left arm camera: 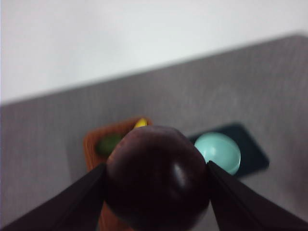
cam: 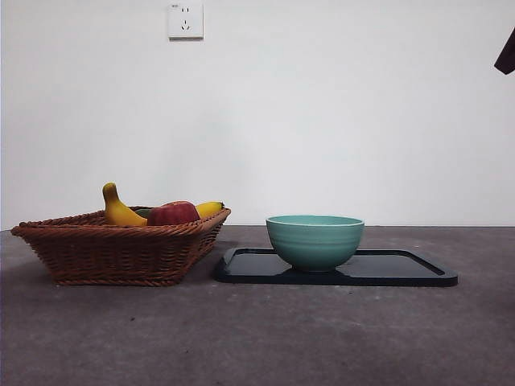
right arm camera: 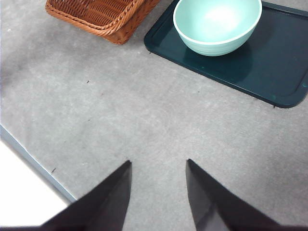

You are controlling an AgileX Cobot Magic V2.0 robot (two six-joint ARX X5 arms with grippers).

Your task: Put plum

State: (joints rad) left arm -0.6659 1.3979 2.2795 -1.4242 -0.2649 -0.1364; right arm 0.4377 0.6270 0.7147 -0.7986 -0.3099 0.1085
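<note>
High above the table, the left gripper (left arm camera: pixel 156 192) clamps the dark plum (left arm camera: pixel 156 180) between its jaws, with the wicker basket (cam: pixel 121 249) of banana (cam: pixel 121 211) and apple (cam: pixel 173 214) and the green bowl (cam: pixel 315 240) on its dark tray (cam: pixel 402 269) far below, while the right gripper (right arm camera: pixel 159 192) waits with jaws apart, holding nothing.

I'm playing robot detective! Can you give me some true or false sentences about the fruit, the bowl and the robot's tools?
1. The left tool holds the plum. True.
2. The bowl sits inside the basket. False: it stands on the dark tray, beside the basket.
3. A banana and an apple lie in the basket. True.
4. The right tool is holding the apple. False: it is open and holds nothing.
5. The bowl is full of fruit. False: it is empty.
</note>
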